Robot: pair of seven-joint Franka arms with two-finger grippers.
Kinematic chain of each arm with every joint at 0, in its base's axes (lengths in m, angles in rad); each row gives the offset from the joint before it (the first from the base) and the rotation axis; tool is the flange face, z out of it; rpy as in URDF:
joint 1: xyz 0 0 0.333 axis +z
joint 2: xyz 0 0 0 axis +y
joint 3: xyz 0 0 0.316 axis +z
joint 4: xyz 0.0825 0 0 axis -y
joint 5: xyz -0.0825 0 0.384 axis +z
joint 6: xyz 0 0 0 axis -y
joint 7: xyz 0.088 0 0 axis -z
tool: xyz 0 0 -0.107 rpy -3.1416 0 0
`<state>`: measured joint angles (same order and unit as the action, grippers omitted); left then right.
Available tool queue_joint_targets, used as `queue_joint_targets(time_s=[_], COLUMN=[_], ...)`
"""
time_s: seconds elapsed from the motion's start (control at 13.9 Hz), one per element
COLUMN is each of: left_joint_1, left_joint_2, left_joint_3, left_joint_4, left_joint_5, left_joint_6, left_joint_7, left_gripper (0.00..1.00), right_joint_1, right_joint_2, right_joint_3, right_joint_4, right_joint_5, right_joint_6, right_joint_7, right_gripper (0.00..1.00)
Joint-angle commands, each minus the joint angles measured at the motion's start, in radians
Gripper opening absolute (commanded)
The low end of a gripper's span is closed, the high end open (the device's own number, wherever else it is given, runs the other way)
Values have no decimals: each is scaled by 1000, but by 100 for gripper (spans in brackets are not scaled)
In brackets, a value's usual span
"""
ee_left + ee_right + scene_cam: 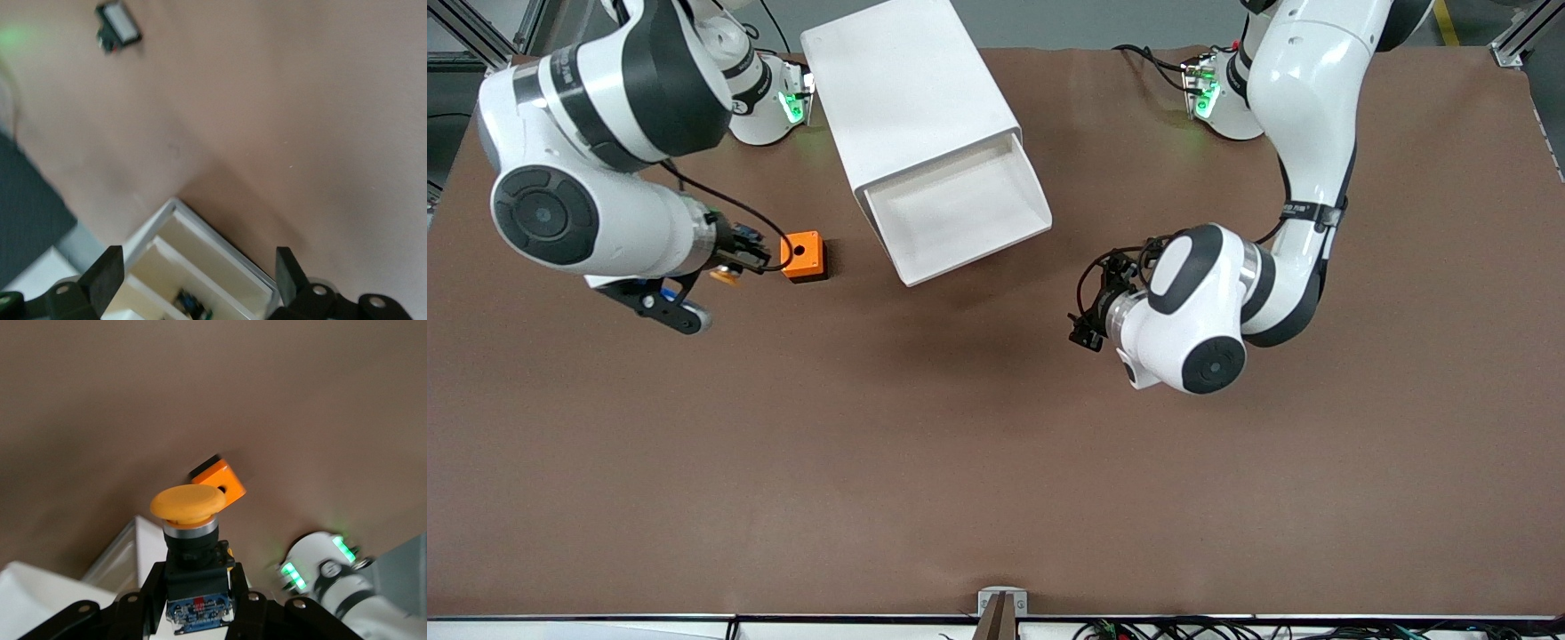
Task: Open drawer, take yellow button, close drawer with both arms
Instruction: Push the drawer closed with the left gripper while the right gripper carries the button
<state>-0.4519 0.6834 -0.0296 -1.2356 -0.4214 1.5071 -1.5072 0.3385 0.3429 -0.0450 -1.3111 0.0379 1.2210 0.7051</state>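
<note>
The right gripper (pixel 193 613) has its jaws clamped on the button (pixel 189 520), held in the air beside the orange cube (pixel 803 255), toward the right arm's end of the table (pixel 996 462). The drawer (pixel 960 213) stands pulled out of the cabinet (pixel 907 98). The left gripper (pixel 200 280) hangs over bare table by the drawer's front, jaws spread wide and empty.

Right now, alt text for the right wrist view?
The right gripper is shut on the button, orange cap up, above the brown table. The orange cube with a hole lies on the table past it; a white arm base glows green.
</note>
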Motion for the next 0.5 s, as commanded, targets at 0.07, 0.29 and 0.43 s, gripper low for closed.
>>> queue_joint_targets(time_s=[0.07, 0.29, 0.43], left_joint_1=[-79, -145, -149], left_joint_2=[-61, -79, -96], left_joint_3=[-33, -65, -121], left_joint_4=[-31, -80, -151], left_joint_5=[133, 236, 256], left_joint_6=[134, 243, 324], left_joint_7=[160, 202, 203], left_gripper=[100, 100, 100], right_joint_1=[-51, -110, -145], right_joint_2=[-64, -109, -178], right_joint_3=[19, 19, 19], right_joint_4=[-88, -170, -299], right_joint_5=[-61, -119, -151], right_joint_6=[38, 122, 245], right_joint_7=[-180, -373, -456], right_gripper=[28, 28, 28])
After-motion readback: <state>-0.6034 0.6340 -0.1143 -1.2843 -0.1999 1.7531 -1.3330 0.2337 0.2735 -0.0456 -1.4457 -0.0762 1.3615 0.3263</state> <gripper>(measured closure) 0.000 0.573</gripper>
